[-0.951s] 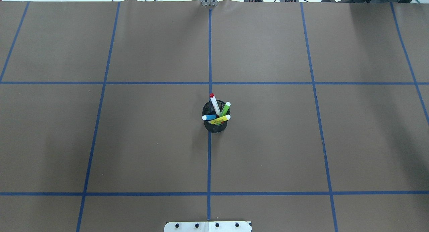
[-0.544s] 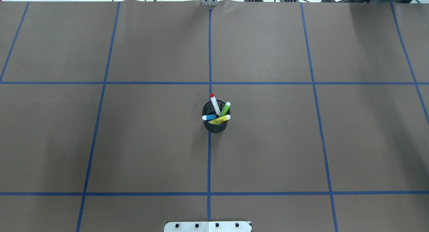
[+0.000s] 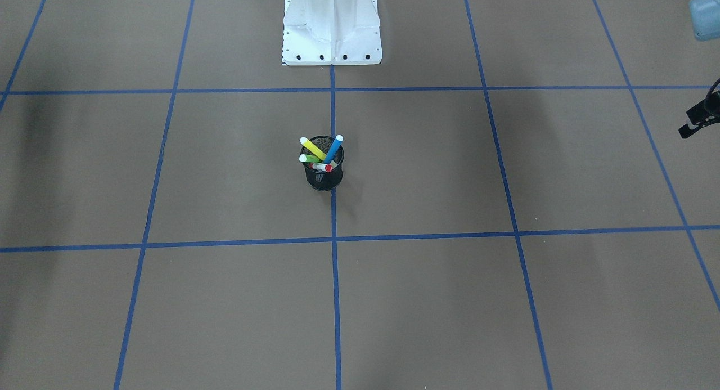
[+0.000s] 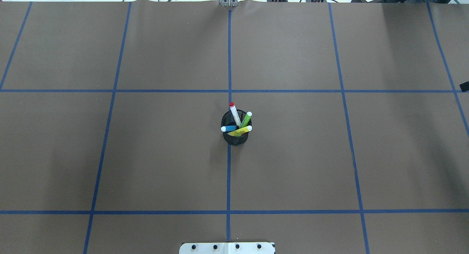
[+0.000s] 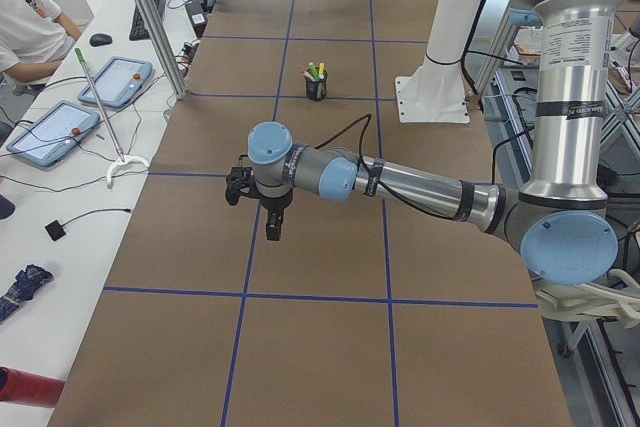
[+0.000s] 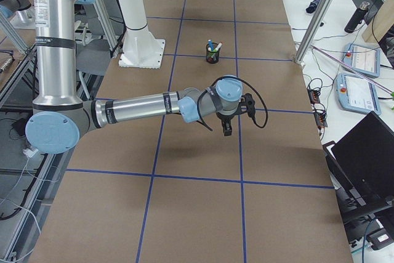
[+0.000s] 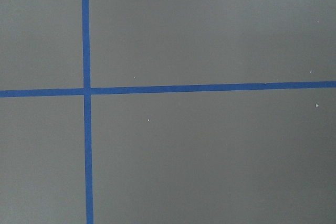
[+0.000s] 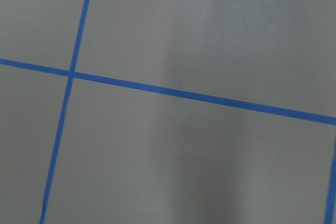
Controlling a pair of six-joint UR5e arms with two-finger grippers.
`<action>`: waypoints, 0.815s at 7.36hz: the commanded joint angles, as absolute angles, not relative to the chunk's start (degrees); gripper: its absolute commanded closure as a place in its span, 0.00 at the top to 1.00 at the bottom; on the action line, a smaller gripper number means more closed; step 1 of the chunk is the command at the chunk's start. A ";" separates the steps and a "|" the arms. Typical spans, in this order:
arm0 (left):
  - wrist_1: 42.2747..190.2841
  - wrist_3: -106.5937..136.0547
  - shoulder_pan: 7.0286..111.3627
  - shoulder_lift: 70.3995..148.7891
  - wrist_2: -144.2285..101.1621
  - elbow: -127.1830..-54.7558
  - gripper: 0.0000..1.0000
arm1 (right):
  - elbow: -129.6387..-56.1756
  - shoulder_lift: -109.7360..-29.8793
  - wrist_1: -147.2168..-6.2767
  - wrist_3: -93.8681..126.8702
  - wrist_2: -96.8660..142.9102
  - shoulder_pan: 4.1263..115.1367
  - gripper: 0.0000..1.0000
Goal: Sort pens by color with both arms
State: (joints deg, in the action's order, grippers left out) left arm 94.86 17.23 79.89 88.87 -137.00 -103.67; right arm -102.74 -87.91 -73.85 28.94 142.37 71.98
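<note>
Four pens stand in a black wire-mesh cup (image 4: pixel 236 138) at the table's middle: red-and-white (image 4: pixel 234 113), green (image 4: pixel 246 119), blue (image 4: pixel 229 128), yellow (image 4: pixel 243 130). The cup also shows in the front view (image 3: pixel 324 179). My left gripper (image 5: pixel 272 229) hangs fingers-down over the table far out on my left; a black part of it shows at the front view's right edge (image 3: pixel 697 117). My right gripper (image 6: pixel 226 129) hangs far out on my right. Both are far from the cup. I cannot tell whether either is open or shut. The wrist views show only brown paper and blue tape.
The white pedestal base (image 3: pixel 332 27) stands at the robot's edge of the table. Blue tape lines (image 4: pixel 229 180) grid the brown cover. Beside the table are a metal post (image 5: pixel 150 17), tablets (image 5: pixel 115 82), a seated operator (image 5: pixel 25 22) and a laptop (image 6: pixel 369 152).
A black sliver of my right arm's end has come in at the overhead view's right edge. The cup and pens have not moved.
</note>
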 commanded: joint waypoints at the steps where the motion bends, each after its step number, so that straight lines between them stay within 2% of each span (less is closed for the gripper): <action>1: 94.14 17.31 79.89 88.95 -137.02 -103.54 1.00 | -105.02 -79.93 -71.19 49.14 137.84 61.92 0.99; 4: 88.76 16.96 79.98 89.48 -142.21 -103.88 1.00 | -107.14 -67.45 -74.42 70.87 121.42 47.50 0.99; 6: 88.86 17.14 79.98 89.30 -142.29 -103.89 1.00 | -107.14 -54.73 -90.00 73.82 112.21 39.16 0.99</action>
